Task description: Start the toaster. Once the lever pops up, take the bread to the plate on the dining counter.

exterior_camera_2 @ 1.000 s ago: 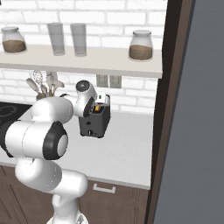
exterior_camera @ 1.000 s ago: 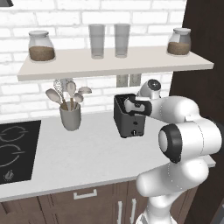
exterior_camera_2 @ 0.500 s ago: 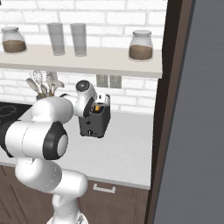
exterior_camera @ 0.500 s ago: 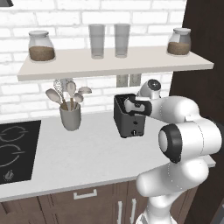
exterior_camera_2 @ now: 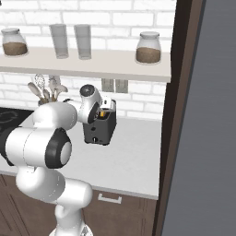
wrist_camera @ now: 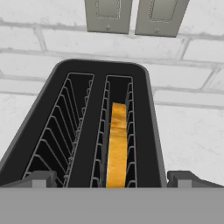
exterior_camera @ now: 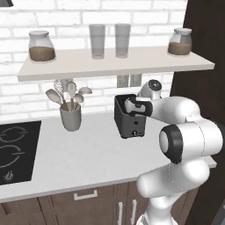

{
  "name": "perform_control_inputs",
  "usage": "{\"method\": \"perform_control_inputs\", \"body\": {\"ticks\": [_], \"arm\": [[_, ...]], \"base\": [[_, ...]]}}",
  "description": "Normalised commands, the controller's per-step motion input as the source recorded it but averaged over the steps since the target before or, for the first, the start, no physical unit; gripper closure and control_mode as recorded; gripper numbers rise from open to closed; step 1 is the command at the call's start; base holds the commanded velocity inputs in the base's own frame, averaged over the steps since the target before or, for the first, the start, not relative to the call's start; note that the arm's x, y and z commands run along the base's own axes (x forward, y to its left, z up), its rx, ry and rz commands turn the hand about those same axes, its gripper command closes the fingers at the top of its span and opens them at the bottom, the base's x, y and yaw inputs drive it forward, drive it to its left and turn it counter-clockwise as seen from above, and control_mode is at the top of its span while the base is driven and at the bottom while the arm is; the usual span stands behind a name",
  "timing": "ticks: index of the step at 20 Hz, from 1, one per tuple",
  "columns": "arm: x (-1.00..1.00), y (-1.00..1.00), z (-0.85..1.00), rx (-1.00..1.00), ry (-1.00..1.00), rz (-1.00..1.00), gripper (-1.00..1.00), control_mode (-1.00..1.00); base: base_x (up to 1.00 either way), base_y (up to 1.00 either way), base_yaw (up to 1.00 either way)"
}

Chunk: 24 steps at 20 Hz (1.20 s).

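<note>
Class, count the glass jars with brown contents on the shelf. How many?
2: one jar at the shelf's left end, the other jar at its right end. None seem hidden.

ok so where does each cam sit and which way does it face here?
Left base view: behind the arm on its left, facing the brick wall; toaster at centre, white arm at lower right.
Right base view: behind on its right, same wall; toaster, arm at lower left.
Hand view: above the toaster, looking down; bread in one slot, open gripper.
All share the toaster.
</note>
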Motion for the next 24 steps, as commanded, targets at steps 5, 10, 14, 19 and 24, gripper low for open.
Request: {"method": "perform_control_inputs", "body": {"ticks": [5, 10, 14, 19, 24], "arm": [[0.0, 0.0, 0.0, 0.0, 0.0, 0.0, -1.0, -1.0], [0.0, 0.0, 0.0, 0.0, 0.0, 0.0, -1.0, -1.0], [0.0, 0.0, 0.0, 0.0, 0.0, 0.0, -1.0, -1.0], [0.0, 0.0, 0.0, 0.0, 0.0, 0.0, -1.0, -1.0], [0.0, 0.0, 0.0, 0.0, 0.0, 0.0, -1.0, -1.0]], "base": [[0.0, 0.0, 0.0], [0.0, 0.0, 0.0], [0.0, 0.0, 0.0], [0.0, 0.0, 0.0], [0.0, 0.0, 0.0]]}}
